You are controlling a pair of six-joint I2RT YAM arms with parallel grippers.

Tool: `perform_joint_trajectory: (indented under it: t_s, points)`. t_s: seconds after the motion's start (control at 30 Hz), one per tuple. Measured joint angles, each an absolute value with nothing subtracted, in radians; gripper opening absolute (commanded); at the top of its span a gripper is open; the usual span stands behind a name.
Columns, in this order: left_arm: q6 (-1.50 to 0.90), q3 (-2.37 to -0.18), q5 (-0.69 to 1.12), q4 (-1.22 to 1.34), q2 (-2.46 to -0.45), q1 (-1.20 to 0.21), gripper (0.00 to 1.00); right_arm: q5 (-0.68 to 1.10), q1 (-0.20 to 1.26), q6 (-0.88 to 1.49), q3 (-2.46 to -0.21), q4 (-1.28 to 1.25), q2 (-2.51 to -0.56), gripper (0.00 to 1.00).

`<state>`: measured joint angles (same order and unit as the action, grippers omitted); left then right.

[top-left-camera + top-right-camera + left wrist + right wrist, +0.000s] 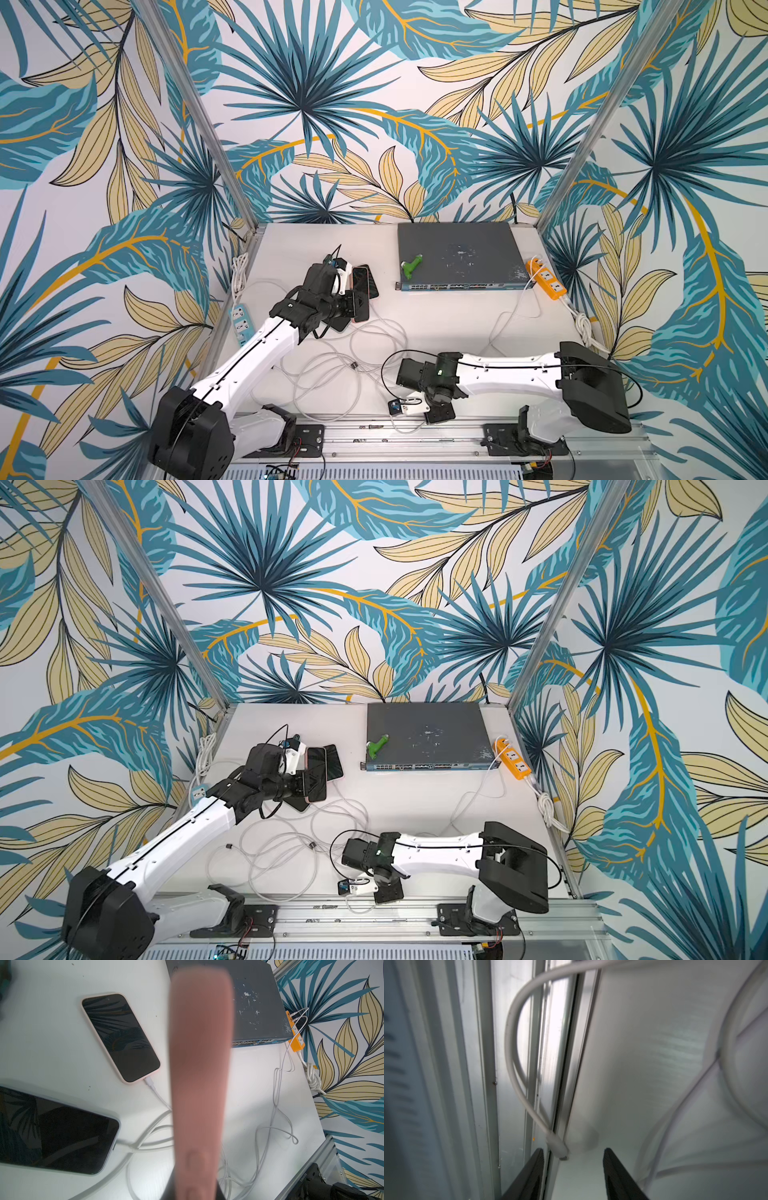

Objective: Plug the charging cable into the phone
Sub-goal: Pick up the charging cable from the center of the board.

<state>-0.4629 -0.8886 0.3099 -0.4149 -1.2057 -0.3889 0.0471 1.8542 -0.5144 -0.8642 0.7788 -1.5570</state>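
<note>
In both top views, the pink-cased phone [362, 291] [318, 771] is pinched by the left gripper [352, 305], and the right gripper [438, 413] hangs by the front rail [415, 428].

In the left wrist view, the phone is blurred and its port cannot be seen, so misalignment is risked.

In the right wrist view, spread jaws straddle the connector [557, 1145] of the charging cable [512, 1043] at the table [654, 1043] edge. It could be nudged off or clamped crooked.
</note>
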Motion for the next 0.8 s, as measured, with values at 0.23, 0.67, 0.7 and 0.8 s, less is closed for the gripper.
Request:
perform_joint_trajectory:
  t_s: [0.23,0.67,0.7,0.8]
  points:
    - [-0.463,-0.888,0.305,-0.423,-1.195,-0.389,0.00,0.030,1.855,-0.559,-0.854,0.769,-1.584,0.45]
    - [-0.462,-0.888,0.298,-0.435,-1.195,-0.389,0.00,0.010,1.854,-0.602,-0.835,0.737,-1.571,0.25]
    - [-0.462,-0.888,0.297,-0.435,-1.195,-0.389,0.00,0.007,1.854,-0.605,-0.829,0.729,-1.565,0.22]
    - [-0.462,-0.888,0.295,-0.435,-1.195,-0.389,0.00,0.000,1.853,-0.610,-0.807,0.699,-1.544,0.19]
